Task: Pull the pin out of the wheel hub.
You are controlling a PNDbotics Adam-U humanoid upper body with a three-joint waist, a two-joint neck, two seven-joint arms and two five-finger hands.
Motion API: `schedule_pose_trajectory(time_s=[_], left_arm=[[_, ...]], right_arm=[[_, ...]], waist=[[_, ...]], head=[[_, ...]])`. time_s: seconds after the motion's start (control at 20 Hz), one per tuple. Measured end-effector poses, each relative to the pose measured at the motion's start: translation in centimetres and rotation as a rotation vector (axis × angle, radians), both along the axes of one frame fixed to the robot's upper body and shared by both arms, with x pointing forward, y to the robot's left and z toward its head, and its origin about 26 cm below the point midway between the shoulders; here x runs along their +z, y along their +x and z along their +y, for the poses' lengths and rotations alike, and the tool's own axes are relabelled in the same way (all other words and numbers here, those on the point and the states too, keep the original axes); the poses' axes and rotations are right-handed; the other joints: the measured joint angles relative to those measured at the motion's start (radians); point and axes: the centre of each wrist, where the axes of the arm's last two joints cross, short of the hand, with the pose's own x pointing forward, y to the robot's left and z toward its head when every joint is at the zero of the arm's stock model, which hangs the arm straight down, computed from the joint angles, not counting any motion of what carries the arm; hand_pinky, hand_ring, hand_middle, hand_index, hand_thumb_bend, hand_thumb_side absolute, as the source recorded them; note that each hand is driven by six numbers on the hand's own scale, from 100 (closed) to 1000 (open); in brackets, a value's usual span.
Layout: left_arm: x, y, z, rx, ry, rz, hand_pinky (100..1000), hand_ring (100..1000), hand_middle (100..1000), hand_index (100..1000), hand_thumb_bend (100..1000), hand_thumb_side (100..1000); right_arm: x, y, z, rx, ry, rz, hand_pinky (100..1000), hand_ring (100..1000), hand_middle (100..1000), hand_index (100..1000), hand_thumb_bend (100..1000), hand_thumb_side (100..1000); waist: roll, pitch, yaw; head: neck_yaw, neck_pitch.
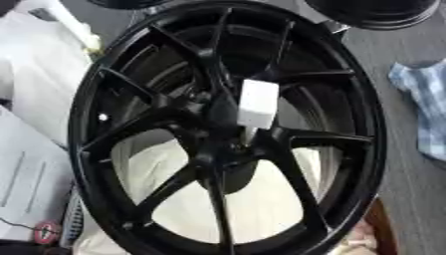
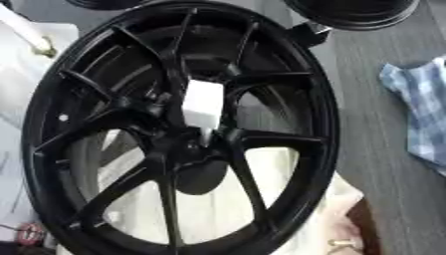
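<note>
Plainly nothing is done yet, since the white pin [image 1: 258,103] stands seated at the centre of the black wheel hub [image 1: 218,144], untouched, and only part of a robot hand shows at the upper left in both views, so reaching, grasping and pulling all remain ahead

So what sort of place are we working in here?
Probably a wheel workshop or bench: a large black wheel hub with a white pin at its centre, more dark rims behind, a blue checked cloth.
</note>
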Motion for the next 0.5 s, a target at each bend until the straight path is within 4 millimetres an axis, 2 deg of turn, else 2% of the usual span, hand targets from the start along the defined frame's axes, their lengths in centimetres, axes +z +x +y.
schedule_pose_trajectory(time_s=[0.05,0.3,0.4,0.45,0.5], left_arm=[[-0.4,0.1,1.1,0.037,-0.03,-0.005,684,551,330,411,100,235],[-3.0,0.3,5.0,0.189,-0.117,-0.015,687,555,340,433,100,233],[-4.1,0.4,5.8,0.237,-0.14,-0.012,715,590,404,514,100,214],[-4.9,0.5,6.1,0.256,-0.15,-0.005,730,632,479,615,100,183],[-5.7,0.6,6.3,0.27,-0.155,0.002,769,716,606,775,100,165]], right_arm=[[0.0,0.0,0.0,-0.002,0.001,-0.002,928,801,649,718,100,555],[0.1,0.0,-0.1,-0.008,0.005,-0.011,928,801,649,718,100,553],[0.1,0.0,-0.2,-0.007,0.007,-0.013,927,801,648,718,100,552],[0.1,0.0,-0.2,-0.007,0.008,-0.015,927,801,648,717,100,552],[0.1,0.0,-0.2,-0.006,0.008,-0.017,927,801,647,717,100,551]], waist=[[-0.003,0.0,0.006],[-0.019,-0.002,0.022],[-0.025,-0.002,0.022],[-0.027,-0.002,0.021],[-0.029,-0.002,0.02]], head=[[-0.003,0.0],[-0.013,-0.003],[-0.011,-0.004],[-0.01,-0.006],[-0.008,-0.009]])
